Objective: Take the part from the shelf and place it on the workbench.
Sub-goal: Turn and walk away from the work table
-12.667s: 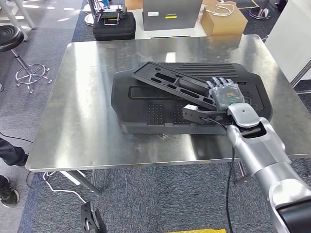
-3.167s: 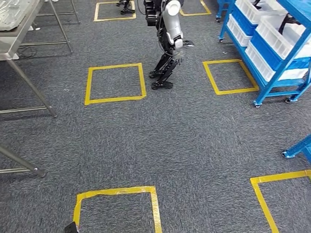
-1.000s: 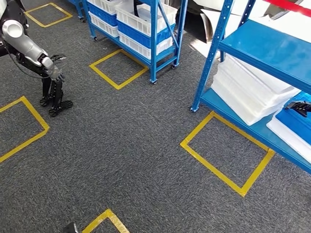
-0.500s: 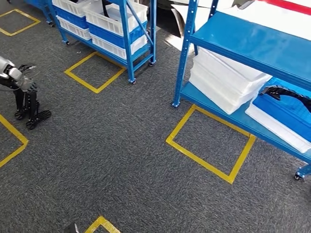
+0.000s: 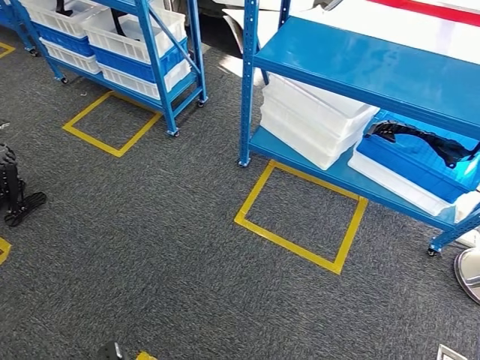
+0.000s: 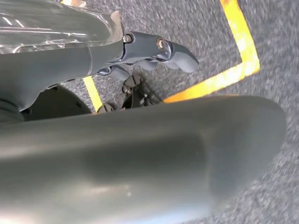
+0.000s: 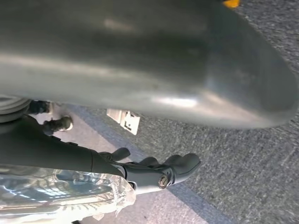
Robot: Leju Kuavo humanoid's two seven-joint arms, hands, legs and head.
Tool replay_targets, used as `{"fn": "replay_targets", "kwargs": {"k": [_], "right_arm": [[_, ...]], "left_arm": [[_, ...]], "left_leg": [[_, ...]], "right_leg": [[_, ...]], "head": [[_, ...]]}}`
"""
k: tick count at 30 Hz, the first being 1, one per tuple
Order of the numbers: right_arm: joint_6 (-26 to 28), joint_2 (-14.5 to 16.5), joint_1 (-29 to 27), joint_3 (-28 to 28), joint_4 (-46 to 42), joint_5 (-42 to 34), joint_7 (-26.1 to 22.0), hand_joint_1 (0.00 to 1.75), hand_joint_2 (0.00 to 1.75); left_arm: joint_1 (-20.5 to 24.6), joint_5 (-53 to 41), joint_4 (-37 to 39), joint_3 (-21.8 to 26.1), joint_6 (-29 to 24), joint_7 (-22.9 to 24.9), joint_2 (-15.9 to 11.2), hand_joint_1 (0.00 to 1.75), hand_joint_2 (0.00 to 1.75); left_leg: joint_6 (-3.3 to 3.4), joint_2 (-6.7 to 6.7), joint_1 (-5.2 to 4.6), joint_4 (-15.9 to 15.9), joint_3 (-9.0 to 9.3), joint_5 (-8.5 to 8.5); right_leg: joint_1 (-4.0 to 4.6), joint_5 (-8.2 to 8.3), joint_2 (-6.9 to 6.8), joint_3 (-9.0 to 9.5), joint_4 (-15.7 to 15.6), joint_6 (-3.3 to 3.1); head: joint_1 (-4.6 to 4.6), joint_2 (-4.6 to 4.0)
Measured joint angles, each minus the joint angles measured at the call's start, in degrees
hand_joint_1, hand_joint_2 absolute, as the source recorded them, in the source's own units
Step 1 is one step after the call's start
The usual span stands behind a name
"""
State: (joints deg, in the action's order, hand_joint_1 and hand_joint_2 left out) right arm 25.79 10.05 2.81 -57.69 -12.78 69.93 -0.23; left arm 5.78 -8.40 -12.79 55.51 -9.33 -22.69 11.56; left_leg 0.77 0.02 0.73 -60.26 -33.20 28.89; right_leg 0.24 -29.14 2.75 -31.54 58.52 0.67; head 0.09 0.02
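Observation:
A long black part (image 5: 418, 139) lies across a blue tray (image 5: 410, 163) on the lower level of a blue shelf (image 5: 362, 56), at the right of the head view. Beside it on the same level is a stack of white trays (image 5: 311, 112). In the left wrist view my left hand (image 6: 148, 149) hangs over the grey carpet, its dark fingers (image 6: 169, 49) stretched out and holding nothing. My right hand (image 7: 141, 60) hangs the same way in the right wrist view, fingers (image 7: 173, 170) straight and empty.
A yellow tape square (image 5: 300, 217) marks the carpet in front of the shelf. A second blue shelf (image 5: 153, 52) with white and blue bins stands at the back left. Another robot's dark foot (image 5: 17, 199) is at the left edge. A round metal base (image 5: 469, 274) sits at the right edge.
The camera has turned away from the workbench and swung across the floor toward the shelves. The shelf with the black part has shifted left in the picture.

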Motion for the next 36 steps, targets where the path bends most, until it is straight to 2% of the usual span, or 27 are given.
{"fn": "replay_targets", "kwargs": {"k": [2,3,4,6,7,8,9,11,12,13,15,18,19,20,22,23,24,25,26,27,28,30,32,33,35,36], "right_arm": [[-0.20,-0.03,-0.04,0.03,0.02,0.10,0.45,0.00,0.00],[-0.32,-0.04,-0.02,0.05,0.03,0.15,0.66,0.00,0.00],[-0.43,-0.05,0.01,0.07,0.03,0.20,0.85,0.00,0.00],[-0.66,-0.04,0.06,0.09,0.04,0.22,1.14,0.00,0.00],[-0.86,-0.04,0.04,0.09,0.04,0.22,1.34,0.00,0.00],[-1.17,-0.04,-0.03,0.09,0.04,0.22,1.51,0.00,0.00],[-1.57,-0.04,-0.09,0.09,0.04,0.25,1.67,0.00,0.00],[-2.33,-0.04,-0.11,0.09,0.04,0.31,1.86,0.00,0.00],[-2.60,-0.04,-0.09,0.09,0.06,0.36,1.90,0.00,0.00],[-2.77,-0.03,-0.01,0.10,0.08,0.40,1.95,0.00,0.00],[-3.01,-0.01,0.09,0.14,0.10,0.48,2.07,0.00,0.00],[-3.12,0.01,-0.08,0.21,0.09,0.57,2.32,0.00,0.00],[-3.22,0.02,-0.10,0.22,0.09,0.63,2.36,0.00,0.00],[-3.37,0.02,-0.13,0.26,0.10,0.70,2.35,0.00,0.00],[-3.63,0.03,-0.08,0.35,0.09,0.84,2.23,0.00,0.00],[-3.67,0.04,-0.11,0.39,0.09,0.86,2.12,0.00,0.00],[-3.66,0.04,-0.15,0.42,0.08,0.92,1.97,0.00,0.00],[-3.63,0.04,-0.17,0.43,0.08,1.01,1.82,0.00,0.00],[-3.61,0.06,-0.24,0.45,0.09,1.10,1.66,0.00,0.00],[-3.57,0.17,-0.31,0.46,0.15,1.19,1.49,0.00,0.00],[-3.55,0.25,-0.32,0.49,0.20,1.26,1.35,0.00,0.00],[-3.49,0.40,-0.18,0.52,0.32,1.36,1.06,0.00,0.00],[-3.39,0.37,0.09,0.55,0.30,1.45,0.80,0.00,0.00],[-3.34,0.35,0.14,0.56,0.28,1.50,0.69,0.00,0.00],[-3.30,0.32,0.17,0.57,0.26,1.62,0.62,0.00,0.00],[-3.29,0.31,0.15,0.57,0.26,1.70,0.62,0.00,0.00]], "left_arm": [[0.01,0.04,0.00,0.01,0.22,-0.07,0.03,0.00,0.00],[0.03,0.05,0.00,0.01,0.34,-0.09,0.06,0.00,0.00],[0.05,0.03,0.00,0.01,0.42,-0.11,0.09,0.00,0.00],[0.04,-0.01,0.00,0.01,0.50,-0.13,0.11,0.00,0.00],[-0.01,-0.01,0.00,0.01,0.51,-0.13,0.10,0.00,0.00],[-0.07,-0.01,0.00,0.01,0.56,-0.13,0.10,0.00,0.00],[-0.13,0.00,0.00,0.01,0.63,-0.13,0.10,0.00,0.00],[-0.18,0.01,0.00,-0.02,0.81,-0.16,0.11,0.00,0.00],[-0.13,0.00,0.00,-0.03,0.87,-0.20,0.11,0.00,0.00],[-0.09,-0.01,0.00,-0.04,0.91,-0.24,0.11,0.00,0.00],[0.01,-0.02,0.00,-0.05,0.97,-0.28,0.12,0.00,0.00],[0.09,0.03,0.00,-0.07,1.00,-0.32,0.12,0.00,0.00],[0.08,0.03,0.00,-0.07,1.01,-0.33,0.11,0.00,0.00],[0.03,0.02,0.00,-0.08,1.01,-0.35,0.10,0.00,0.00],[-0.10,-0.01,0.00,-0.08,0.99,-0.35,0.08,0.00,0.00],[-0.19,0.00,0.00,-0.08,0.98,-0.34,0.07,0.00,0.00],[-0.27,0.01,0.00,-0.08,0.96,-0.33,0.06,0.00,0.00],[-0.31,0.01,0.00,-0.08,0.95,-0.33,0.04,0.00,0.00],[-0.37,0.01,0.00,-0.08,0.93,-0.32,0.03,0.00,0.00],[-0.39,-0.08,0.00,-0.08,0.92,-0.32,-0.02,0.00,0.00],[-0.42,-0.24,0.00,-0.08,0.89,-0.32,-0.07,0.00,0.00],[-0.33,-0.51,0.00,-0.08,0.85,-0.38,-0.20,0.00,0.00],[-0.23,-0.44,0.00,-0.08,0.84,-0.52,-0.21,0.00,0.00],[-0.25,-0.37,0.00,-0.08,0.84,-0.57,-0.17,0.00,0.00],[-0.27,-0.36,0.00,-0.08,0.86,-0.63,-0.10,0.00,0.00],[-0.26,-0.36,0.00,-0.08,0.85,-0.63,-0.08,0.00,0.00]], "left_leg": [[0.47,0.03,0.16,0.16,0.12,0.03],[0.72,0.09,0.32,0.30,0.24,0.06],[0.94,0.20,0.47,0.40,0.38,0.13],[1.20,0.43,0.50,0.41,0.58,0.44],[1.22,0.51,0.50,0.41,0.75,0.64],[1.17,0.56,0.52,0.41,1.01,0.88],[1.08,0.57,0.56,0.41,1.41,1.16],[0.68,0.58,0.69,0.45,2.44,1.90],[0.38,0.60,0.67,0.49,2.89,2.26],[0.06,0.63,0.63,0.56,3.18,2.55],[-0.61,0.72,0.51,0.96,3.56,2.89],[-1.46,0.78,0.52,0.54,4.09,3.73],[-1.57,0.73,0.48,-1.58,3.15,4.57],[-1.56,0.66,0.44,-4.97,1.27,5.65],[-1.49,0.62,0.32,-12.62,-3.89,7.27],[-1.40,0.60,0.27,-14.66,-5.86,6.89],[-1.24,0.58,0.21,-14.64,-6.89,5.32],[-0.98,0.55,0.13,-12.52,-6.95,2.73],[-0.57,0.50,-0.03,-9.49,-6.40,-0.08],[-0.11,0.45,-0.30,-6.90,-5.79,-2.21],[0.29,0.42,-0.58,-4.70,-5.05,-3.13],[0.90,0.35,-1.07,-2.70,-4.07,-1.96],[1.34,0.14,-0.89,-0.90,-2.63,-0.74],[1.52,0.06,-0.64,-0.20,-1.74,-0.49],[1.72,0.04,-0.14,1.09,0.45,0.20],[1.74,0.06,0.05,1.45,1.41,0.70]], "right_leg": [[-0.12,-0.49,-0.36,-0.02,0.25,0.64],[-0.19,-1.29,-0.80,-0.48,1.44,1.01],[-0.30,-2.60,-1.30,-1.58,3.81,1.39],[-0.64,-5.66,-2.02,-5.38,11.18,2.05],[-0.81,-6.49,-2.15,-7.22,14.43,2.29],[-0.94,-6.20,-2.25,-8.23,15.91,2.47],[-1.04,-4.75,-2.35,-8.16,15.11,2.57],[-1.09,-0.19,-2.60,-5.43,8.34,2.51],[-0.95,1.26,-2.74,-3.90,4.92,2.29],[-0.77,1.75,-2.86,-2.76,2.47,1.87],[-0.40,0.90,-2.90,-2.03,0.98,0.89],[-0.60,0.28,-2.74,-0.74,-0.17,-0.41],[-0.69,0.08,-2.70,-0.08,-0.53,-0.81],[-0.69,-0.25,-2.67,0.51,-0.71,-1.19],[-0.48,-1.23,-2.45,1.60,-0.76,-1.72],[-0.35,-1.83,-2.25,2.30,-0.76,-1.81],[-0.24,-2.50,-2.01,3.16,-0.76,-1.80],[-0.14,-3.24,-1.80,4.17,-0.76,-1.75],[-0.09,-4.06,-1.64,5.19,-0.78,-1.66],[0.01,-4.83,-1.52,5.98,-0.77,-1.44],[0.01,-5.45,-1.42,6.49,-0.75,-1.16],[-0.15,-6.03,-1.38,6.78,-0.85,-0.41],[-0.28,-5.49,-1.52,6.65,0.07,0.23],[-0.27,-4.96,-1.67,6.01,1.72,0.61],[-0.45,-4.89,-1.91,2.43,7.51,1.35],[-0.61,-5.82,-1.99,-0.12,10.70,1.69]], "head": [[0.01,0.00],[0.05,0.00],[0.10,0.00],[0.18,0.00],[0.18,0.00],[0.18,0.00],[0.18,0.00],[0.18,0.00],[0.20,0.00],[0.22,0.00],[0.22,0.00],[0.13,0.00],[0.06,0.00],[0.00,0.00],[-0.07,0.00],[-0.08,0.00],[-0.09,0.00],[-0.08,0.00],[-0.06,0.00],[0.06,0.00],[0.13,0.00],[0.23,0.00],[0.14,0.00],[0.15,0.00],[0.24,0.00],[0.25,0.00]]}}
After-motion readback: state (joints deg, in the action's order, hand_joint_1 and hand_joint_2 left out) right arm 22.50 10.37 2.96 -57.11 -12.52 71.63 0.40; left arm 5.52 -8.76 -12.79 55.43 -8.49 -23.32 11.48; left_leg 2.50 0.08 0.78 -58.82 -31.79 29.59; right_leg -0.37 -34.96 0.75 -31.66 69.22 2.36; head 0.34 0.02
